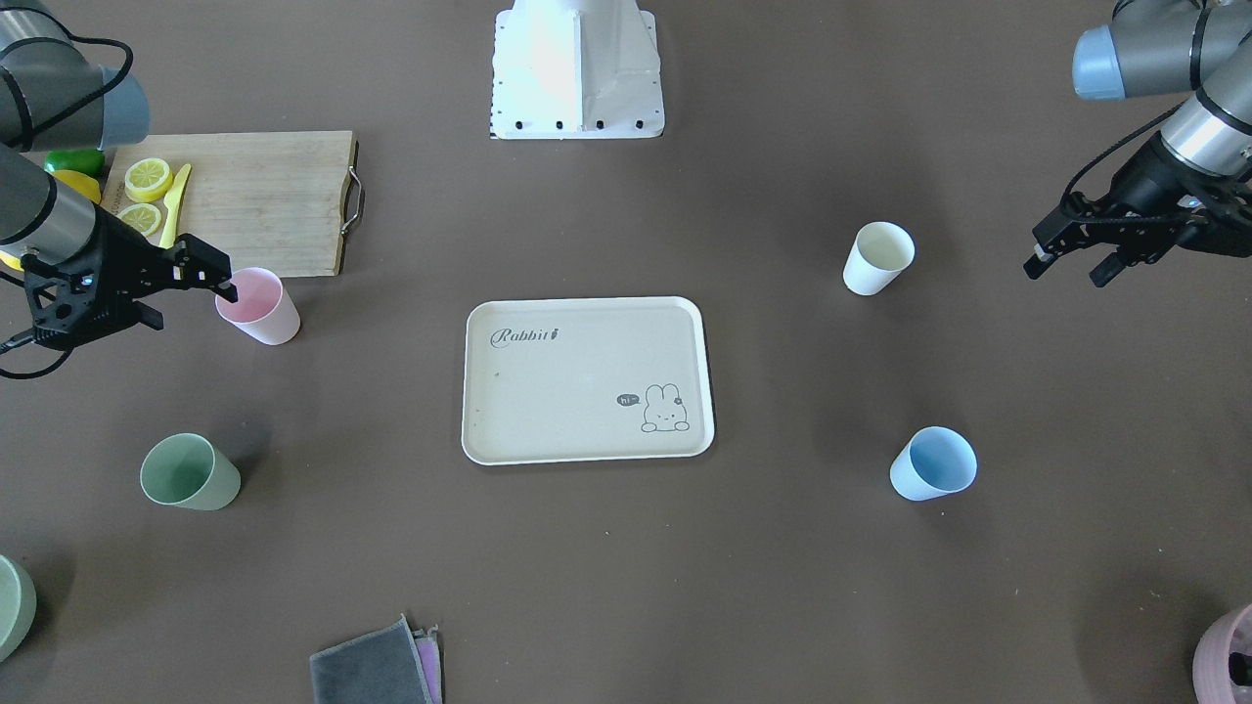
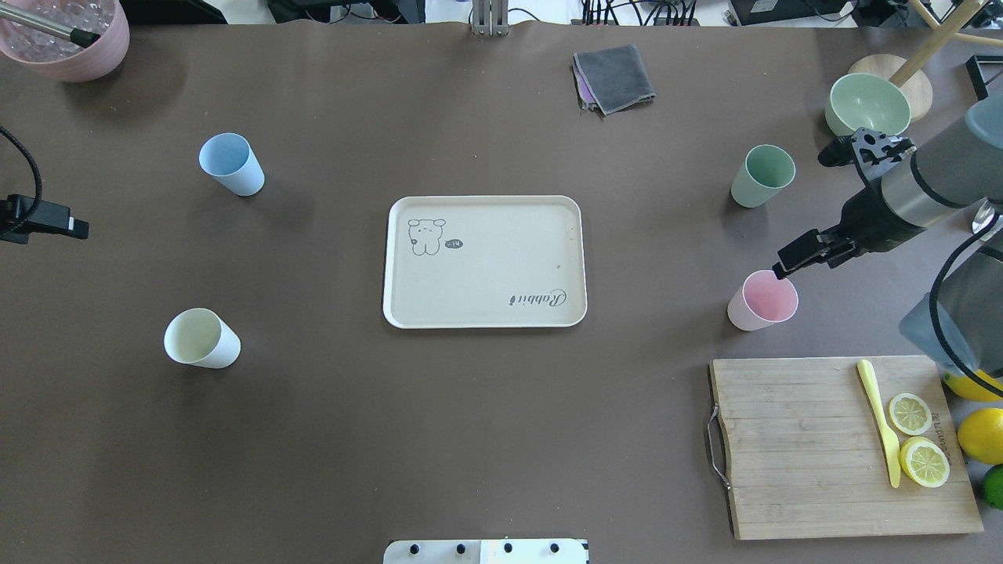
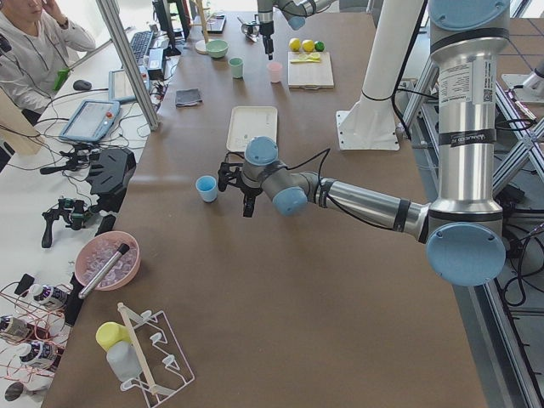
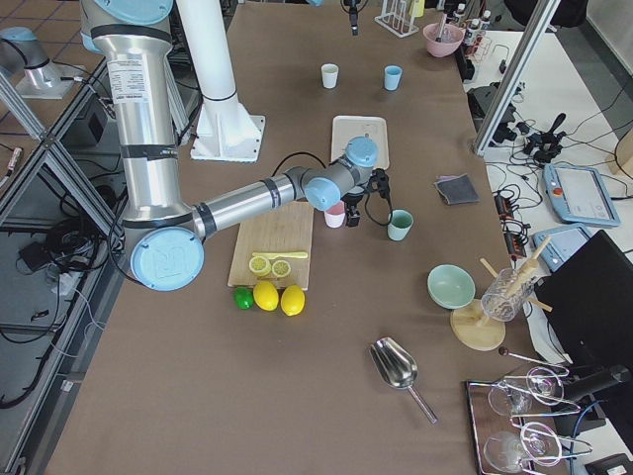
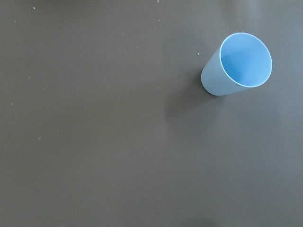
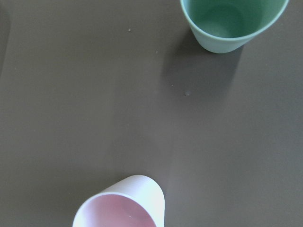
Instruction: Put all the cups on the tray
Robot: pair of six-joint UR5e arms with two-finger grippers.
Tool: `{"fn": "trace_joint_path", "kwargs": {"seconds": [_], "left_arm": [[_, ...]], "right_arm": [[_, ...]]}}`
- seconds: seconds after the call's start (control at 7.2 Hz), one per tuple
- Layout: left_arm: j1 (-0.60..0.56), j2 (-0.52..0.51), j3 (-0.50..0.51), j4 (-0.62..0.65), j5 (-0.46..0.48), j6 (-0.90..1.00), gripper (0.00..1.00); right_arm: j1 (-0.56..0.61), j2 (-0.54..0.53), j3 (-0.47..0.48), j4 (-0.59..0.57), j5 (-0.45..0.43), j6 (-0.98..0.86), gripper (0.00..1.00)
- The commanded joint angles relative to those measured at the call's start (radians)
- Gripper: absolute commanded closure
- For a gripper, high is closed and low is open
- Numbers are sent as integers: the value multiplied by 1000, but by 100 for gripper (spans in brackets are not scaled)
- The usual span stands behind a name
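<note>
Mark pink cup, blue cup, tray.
pink cup [image 2: 764, 299]: overhead view, on its inside.
blue cup [image 2: 226, 155]: overhead view, on its inside.
tray [image 2: 486, 270]: overhead view, on its bare floor.

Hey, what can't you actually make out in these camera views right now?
- Left gripper: the overhead view's left edge cuts most of it off; the front-facing and left views show its jaws.
- Pink cup: the right wrist view's bottom edge crops it.
- Sage green cup: that view's top edge cuts its far rim.
- Right gripper: whether it touches the pink cup's rim is unclear in every view.
</note>
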Motion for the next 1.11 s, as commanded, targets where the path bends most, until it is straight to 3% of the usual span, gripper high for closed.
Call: {"fn": "trace_joint_path", "kwargs": {"seconds": [0.0,0.14,0.42,0.56,0.69,0.83,0.97], "left_arm": [[0,-2,0,0,0,0,2],[0,0,0,0,0,0,2],[0,-2,1,0,0,-2,2],[8,-2,1,0,0,-23,2],[25,-9,-8,0,0,-64,2],[31,-14,-14,0,0,-86,2],[57,-12,-28,0,2,-125,2]], "right_arm": [[-27,14,-28,0,-8,12,9],[-25,10,-16,0,3,10,12],[-28,10,-31,0,5,10,51],[-39,8,-34,-2,2,12,52],[-41,8,-36,-2,3,12,65],[-42,10,-36,-2,5,12,100],[-42,10,-36,-2,5,12,100]]}}
